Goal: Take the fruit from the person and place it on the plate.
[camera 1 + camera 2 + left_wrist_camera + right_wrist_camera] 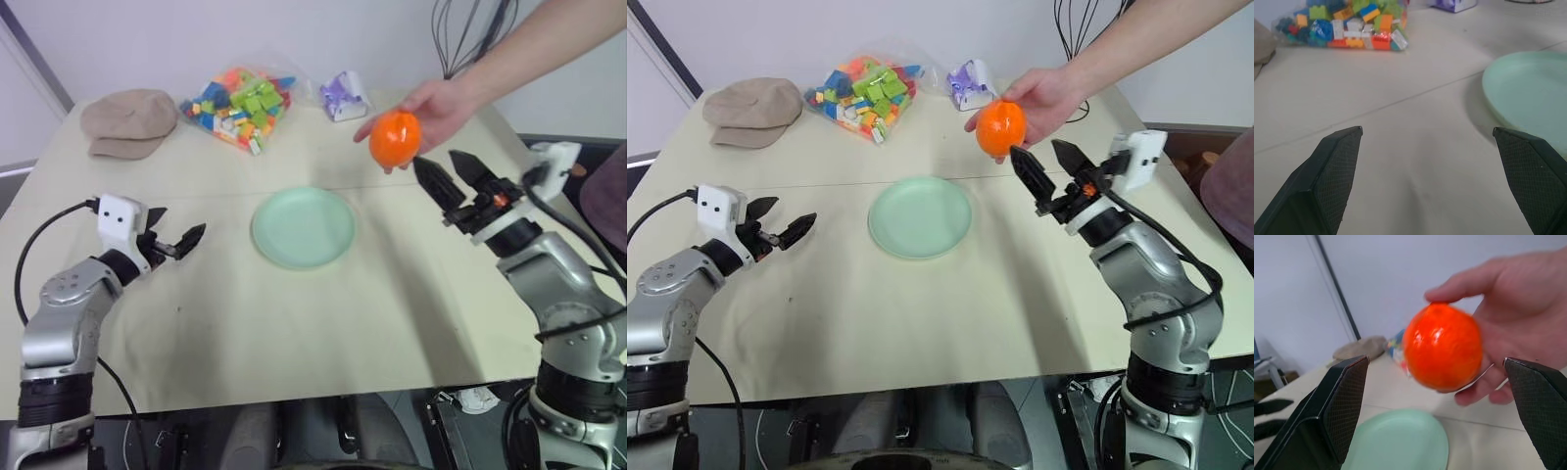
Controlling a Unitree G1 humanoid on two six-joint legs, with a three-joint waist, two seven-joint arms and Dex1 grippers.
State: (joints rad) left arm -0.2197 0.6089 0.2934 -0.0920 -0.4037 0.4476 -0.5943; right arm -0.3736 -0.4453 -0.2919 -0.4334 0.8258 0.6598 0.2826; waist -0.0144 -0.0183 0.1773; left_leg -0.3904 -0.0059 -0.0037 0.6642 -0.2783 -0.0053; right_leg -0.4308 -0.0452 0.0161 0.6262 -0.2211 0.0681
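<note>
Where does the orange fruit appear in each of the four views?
Left eye view: fruit upper right of centre, in the person's hand.
Right eye view: fruit above centre, slightly right.
Left wrist view: not in it.
Right wrist view: fruit at centre.
Shared landmark: the plate, below and left of the fruit.

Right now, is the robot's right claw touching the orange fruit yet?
Apart. In the right wrist view the fruit sits in the person's hand, with open space between it and both fingers of the right gripper.
</note>
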